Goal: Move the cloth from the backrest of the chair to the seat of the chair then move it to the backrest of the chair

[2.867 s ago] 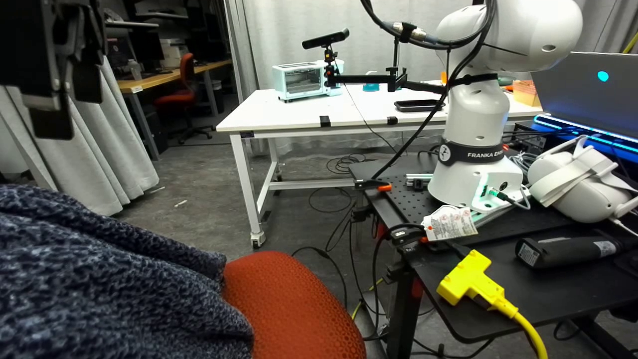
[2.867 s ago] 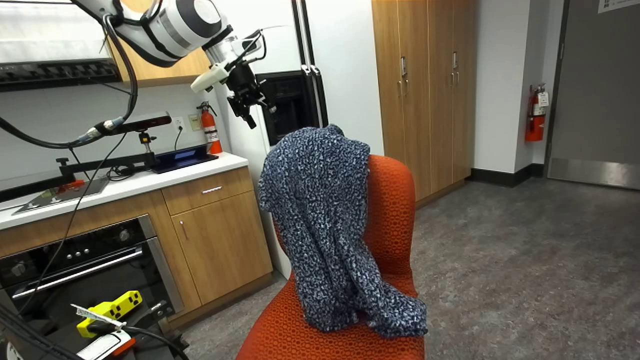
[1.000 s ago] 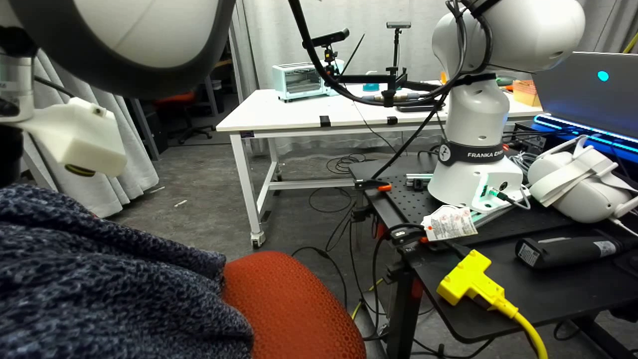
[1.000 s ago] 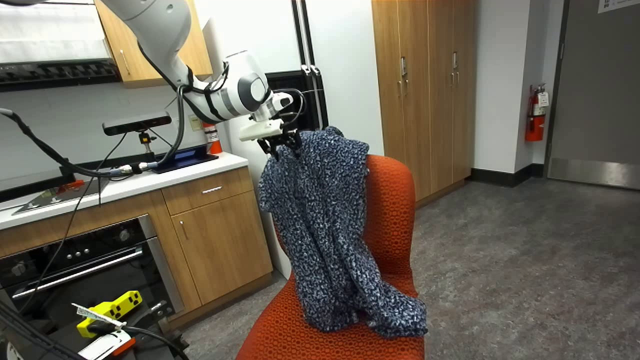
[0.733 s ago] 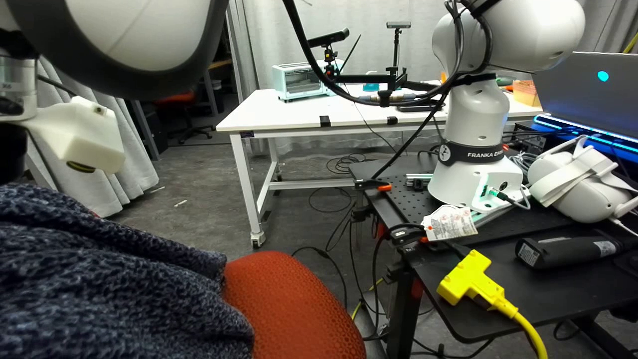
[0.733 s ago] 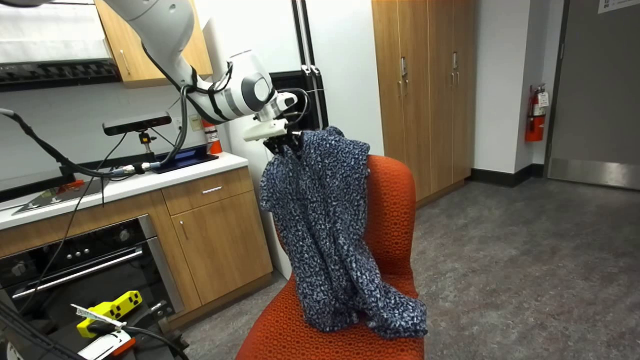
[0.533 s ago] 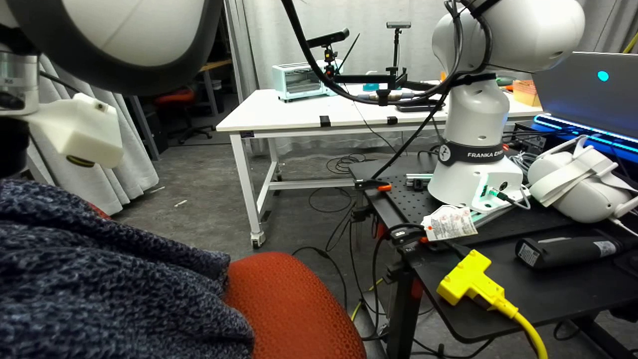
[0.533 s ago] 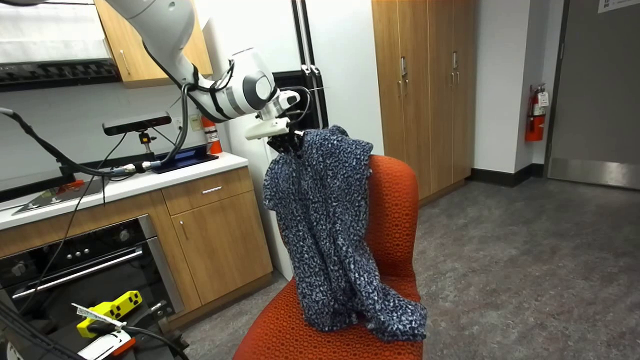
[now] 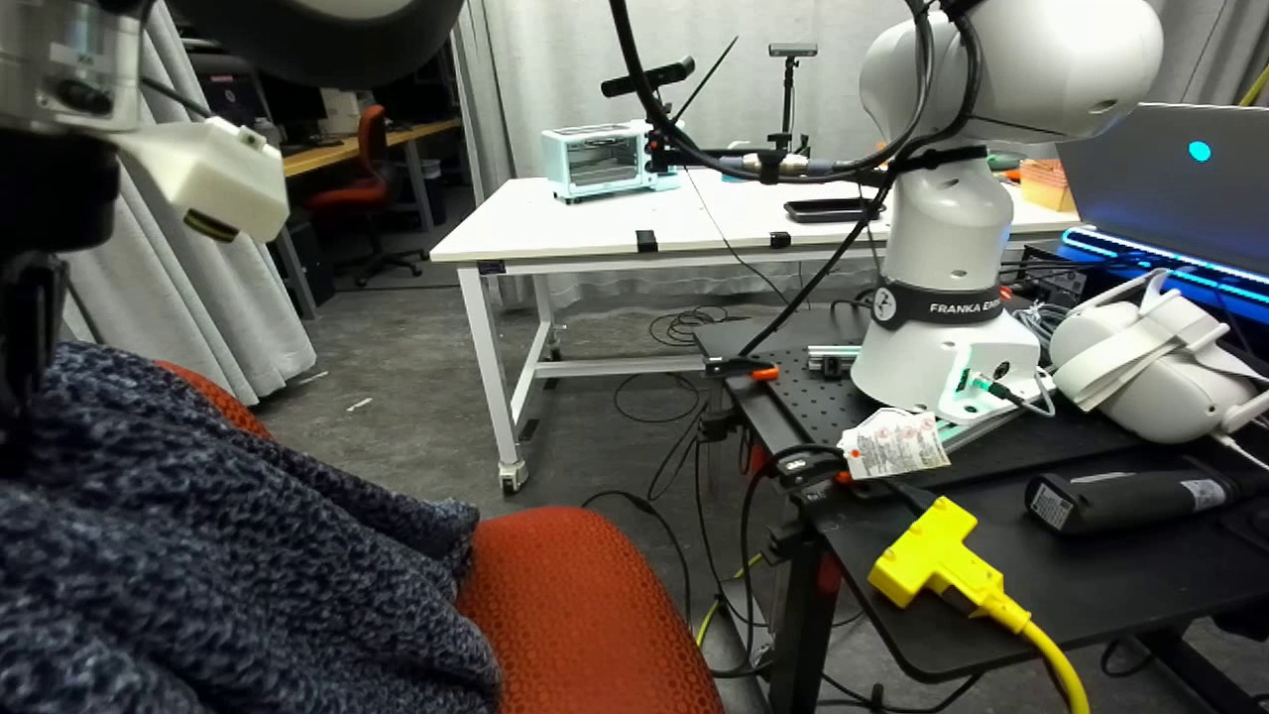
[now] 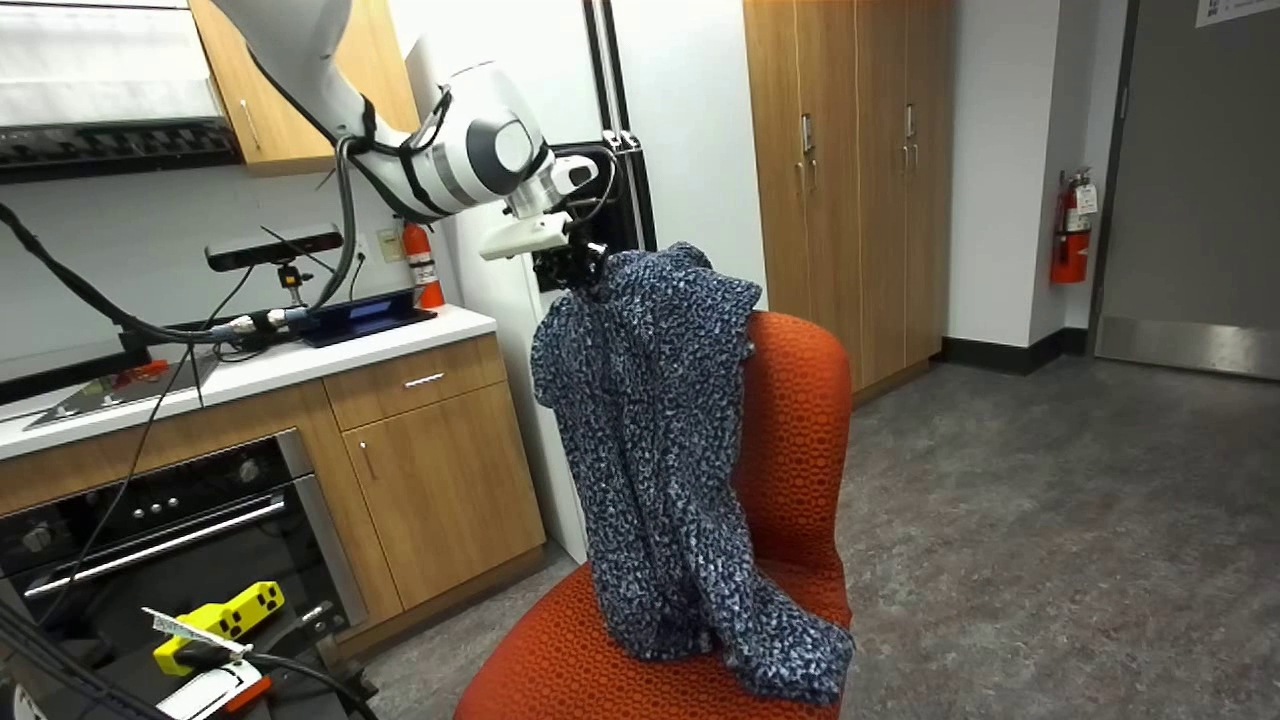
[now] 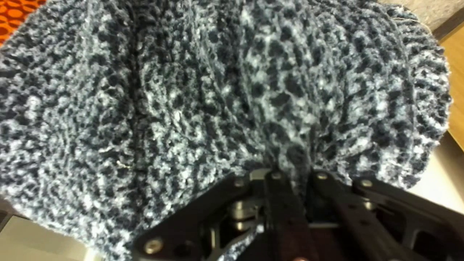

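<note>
Cloth (image 10: 650, 430) hanging lengthwise, backrest (image 10: 800, 410) to seat (image 10: 570, 665)

Bright light lay on the white worktop (image 9: 585, 223); past its left edge, dimness surrounded a wooden desk (image 9: 322, 156). In the wrist view, the gripper (image 11: 299, 177) was blurred.

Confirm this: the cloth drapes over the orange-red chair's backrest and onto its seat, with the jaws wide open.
Wrong about the jaws: the wrist view shows them closed on a fold of the cloth. The rest stands: it drapes over the backrest and onto the seat.
</note>
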Robot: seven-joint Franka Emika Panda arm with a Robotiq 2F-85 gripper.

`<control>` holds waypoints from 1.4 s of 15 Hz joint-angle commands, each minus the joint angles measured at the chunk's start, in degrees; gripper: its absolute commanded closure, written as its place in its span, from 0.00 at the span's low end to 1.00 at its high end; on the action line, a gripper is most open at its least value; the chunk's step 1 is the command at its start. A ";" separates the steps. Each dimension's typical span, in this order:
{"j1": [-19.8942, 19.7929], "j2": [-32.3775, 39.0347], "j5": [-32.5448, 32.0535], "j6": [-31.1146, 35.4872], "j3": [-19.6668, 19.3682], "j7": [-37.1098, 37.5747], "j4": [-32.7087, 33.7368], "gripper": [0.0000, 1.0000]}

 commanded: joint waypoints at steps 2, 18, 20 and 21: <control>0.61 -14.78 0.19 0.82 -1.21 4.69 -14.48 0.97; -6.54 -55.62 4.52 -6.40 4.85 24.47 -47.20 0.97; -6.97 -58.25 5.80 -8.01 5.47 24.89 -48.36 0.97; -6.83 -59.29 6.46 -8.66 5.47 24.45 -48.81 0.97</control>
